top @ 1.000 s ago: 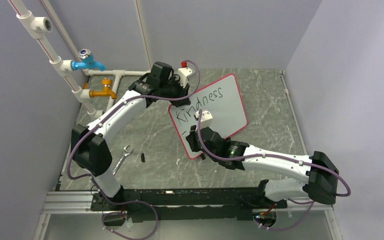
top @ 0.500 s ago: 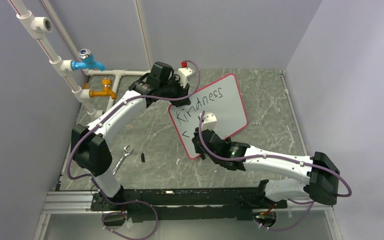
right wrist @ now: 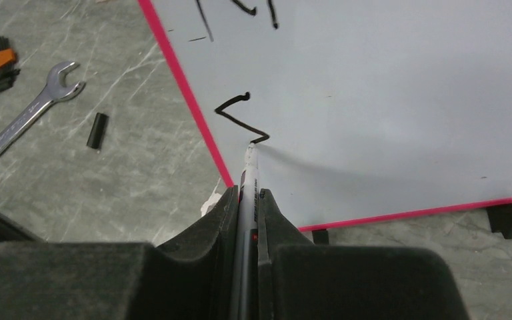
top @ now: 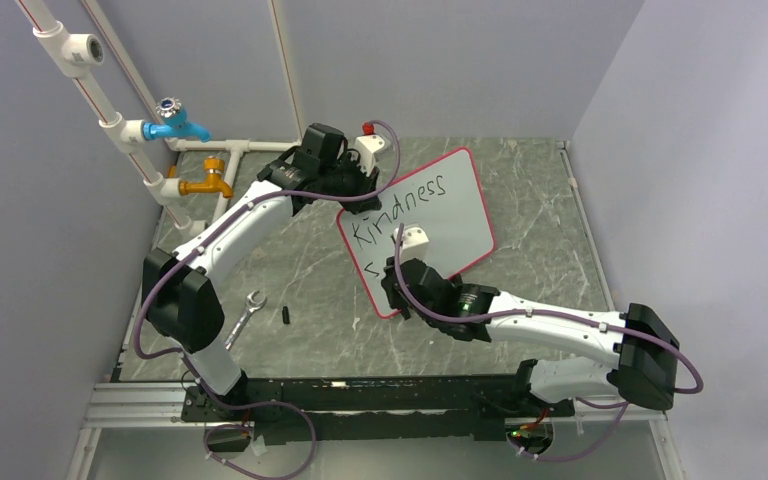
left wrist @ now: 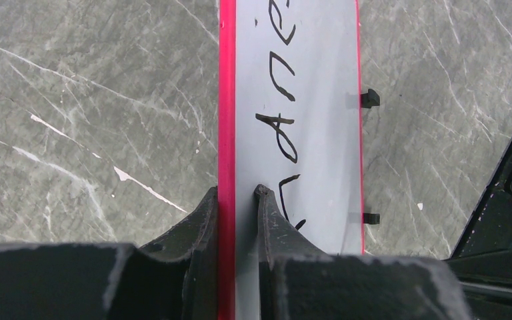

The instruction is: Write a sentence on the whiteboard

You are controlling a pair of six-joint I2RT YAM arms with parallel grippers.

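Observation:
The whiteboard (top: 455, 215) with a thin red rim stands tilted on the table. It reads "Kindness" (top: 405, 207) on the top line, and a small zigzag stroke (right wrist: 241, 119) starts the second line. My left gripper (left wrist: 237, 197) is shut on the whiteboard's red top edge (left wrist: 226, 120) at its far left corner (top: 345, 195). My right gripper (right wrist: 247, 197) is shut on a white marker (right wrist: 247, 175). The marker's tip touches the board at the end of the zigzag stroke, near the board's lower left (top: 392, 262).
A steel wrench (top: 243, 317) and a small black cap (top: 288, 314) lie on the table left of the board; both show in the right wrist view, wrench (right wrist: 20, 123) and cap (right wrist: 97, 130). Blue (top: 175, 124) and orange (top: 207, 183) taps on white pipes stand at the back left.
The right gripper has moved the marker over the board's lower left; a zigzag stroke has appeared under "Kindness". The left arm has not moved.

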